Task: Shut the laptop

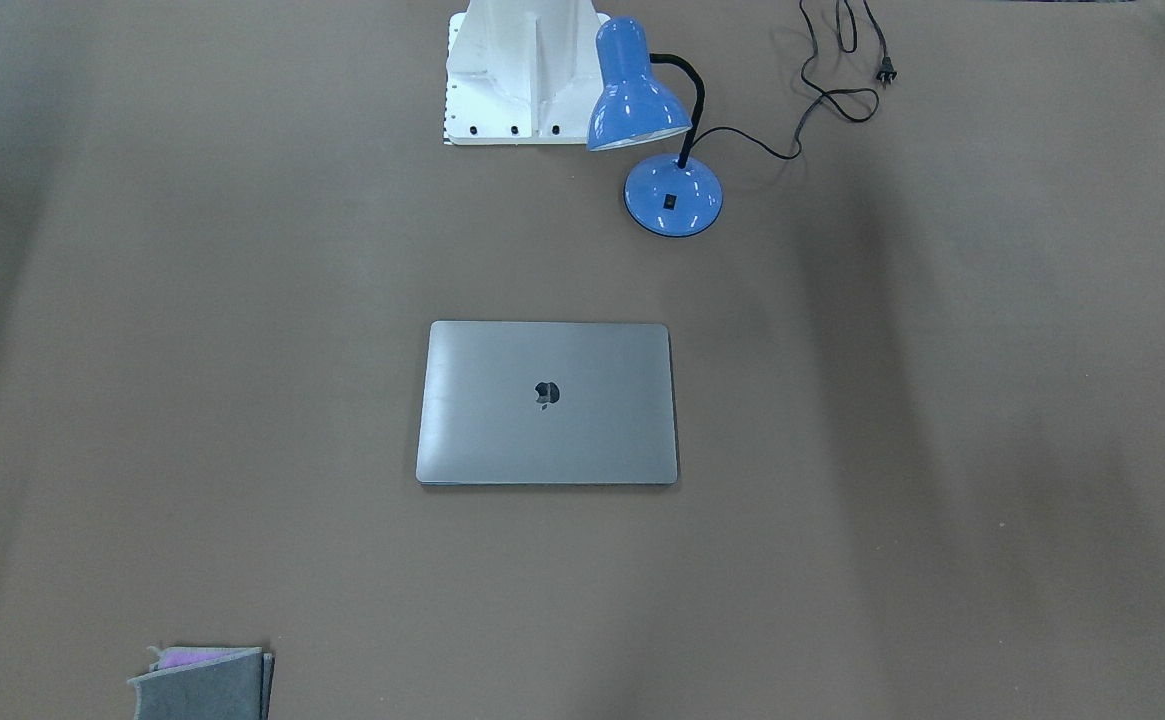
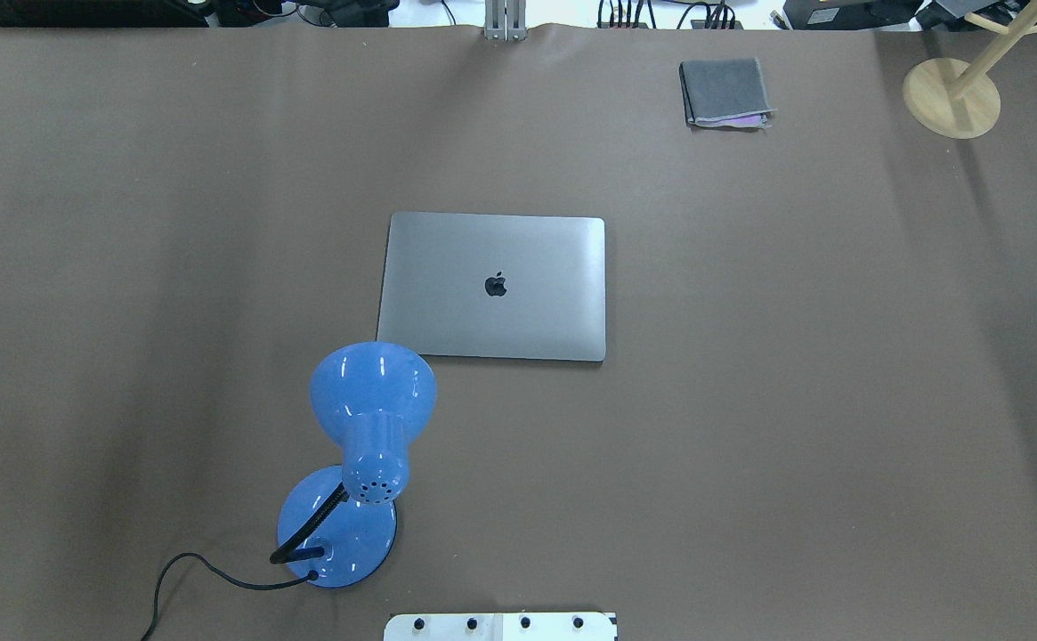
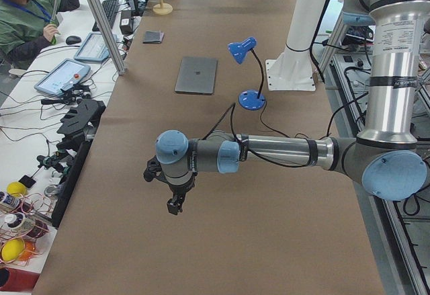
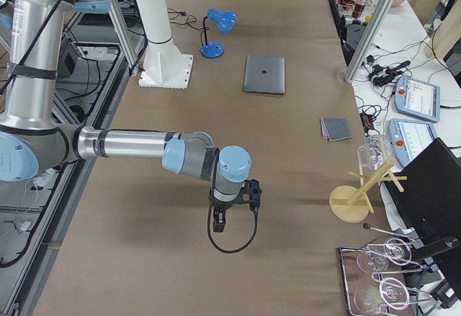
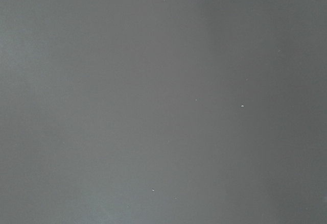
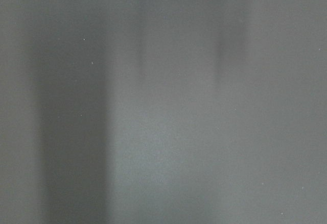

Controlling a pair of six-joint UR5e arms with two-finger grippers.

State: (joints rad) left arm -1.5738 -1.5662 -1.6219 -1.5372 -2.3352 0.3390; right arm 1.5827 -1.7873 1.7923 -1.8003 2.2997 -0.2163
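The space-grey laptop lies flat in the middle of the brown table with its lid down and the dark apple logo facing up. It also shows in the overhead view and small in both side views. My left gripper shows only in the exterior left view, hanging over bare table far from the laptop. My right gripper shows in the exterior right view and at the very top edge of the exterior left view, also far from the laptop. I cannot tell whether either is open or shut. Both wrist views show only bare table surface.
A blue desk lamp stands on the robot's side of the laptop, toward the left arm, its shade short of the laptop's near corner and its black cord trailing. A grey felt pouch lies at the far edge. A wooden stand is at the far right.
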